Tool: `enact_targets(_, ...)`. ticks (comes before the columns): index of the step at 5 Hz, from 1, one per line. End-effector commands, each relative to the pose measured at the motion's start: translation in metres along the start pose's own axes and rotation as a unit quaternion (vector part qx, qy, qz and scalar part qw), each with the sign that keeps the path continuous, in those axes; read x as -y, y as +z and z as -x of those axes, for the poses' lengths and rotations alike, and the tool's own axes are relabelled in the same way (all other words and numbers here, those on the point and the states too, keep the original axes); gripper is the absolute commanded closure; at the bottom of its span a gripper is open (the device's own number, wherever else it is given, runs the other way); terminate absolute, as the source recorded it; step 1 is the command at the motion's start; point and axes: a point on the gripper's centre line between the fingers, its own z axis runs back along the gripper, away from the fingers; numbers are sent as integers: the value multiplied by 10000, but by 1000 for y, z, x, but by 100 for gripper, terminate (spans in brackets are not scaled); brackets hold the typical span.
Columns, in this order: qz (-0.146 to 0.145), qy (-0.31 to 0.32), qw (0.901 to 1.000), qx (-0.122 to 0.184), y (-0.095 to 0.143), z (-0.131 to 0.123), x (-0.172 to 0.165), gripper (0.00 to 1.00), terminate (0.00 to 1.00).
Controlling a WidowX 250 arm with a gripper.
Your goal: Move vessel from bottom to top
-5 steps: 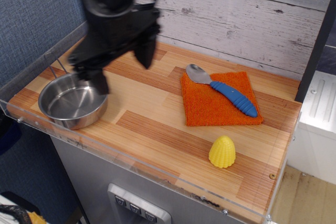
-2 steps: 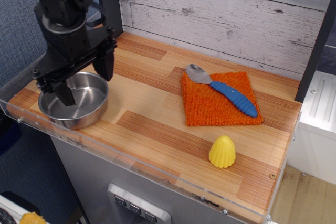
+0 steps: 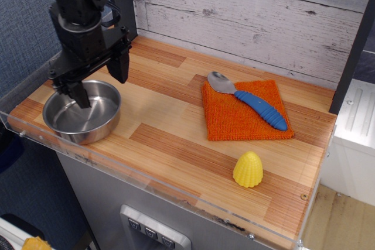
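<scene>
The vessel is a round shiny steel pan at the front left corner of the wooden table top. Its wire handle is hidden behind the arm. My black gripper hangs open over the pan's far rim. One finger hangs above the bowl and the other finger is outside, past the far right rim. The jaws hold nothing.
An orange cloth lies right of centre with a blue-handled metal spoon on it. A yellow corn-shaped toy stands near the front right. A clear plastic rim edges the table, and a plank wall backs it.
The gripper moved a little left and came down over the pan, then shifted slightly right and back. The pan has not moved.
</scene>
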Motion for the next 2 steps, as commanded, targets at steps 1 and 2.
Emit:
enact_targets(1, 65, 78, 9999, 114, -18, -12, 23, 0, 0)
enact_targets(2, -23, 68, 10000, 66, -31, -10, 25, 0, 0)
